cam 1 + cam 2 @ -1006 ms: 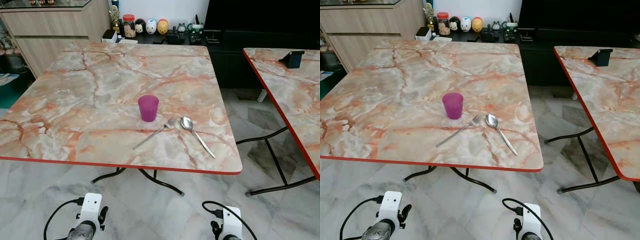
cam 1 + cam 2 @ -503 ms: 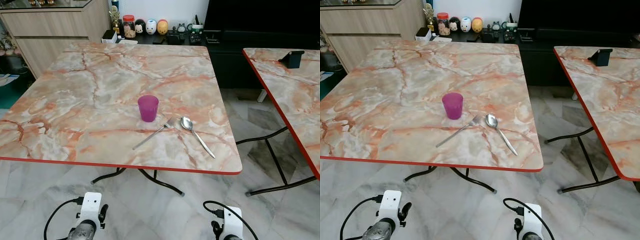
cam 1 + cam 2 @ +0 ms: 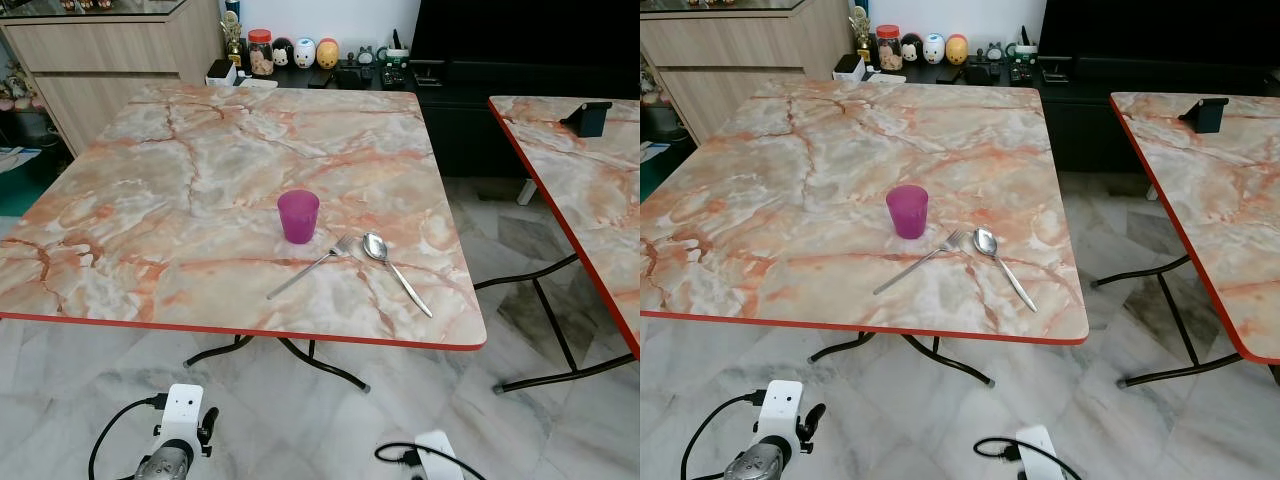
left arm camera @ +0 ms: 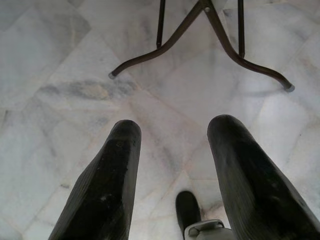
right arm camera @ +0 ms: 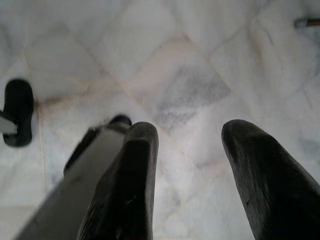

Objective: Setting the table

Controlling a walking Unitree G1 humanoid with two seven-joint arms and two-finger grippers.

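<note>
Purple cup point(image 3: 298, 215), fork point(image 3: 311, 266) and spoon point(image 3: 396, 271) wait; both empty grippers, left point(image 4: 172, 150) and right point(image 5: 187, 150), hang spread, so approach closer first.

A marble-patterned table point(image 3: 150, 200) with a red edge carries a purple cup point(image 3: 298, 216), a fork point(image 3: 310, 267) and a spoon point(image 3: 396, 271) lying near its front edge.

One cup point(image 3: 298, 216), fork point(image 3: 309, 266), spoon point(image 3: 396, 270).

Peach-and-orange veined marble-patterned table point(image 3: 150, 200) with red edging; translucent magenta plastic cup point(image 3: 298, 216); shiny silver metal fork point(image 3: 310, 266) and spoon point(image 3: 396, 271); grey-white marble floor point(image 3: 300, 400).
</note>
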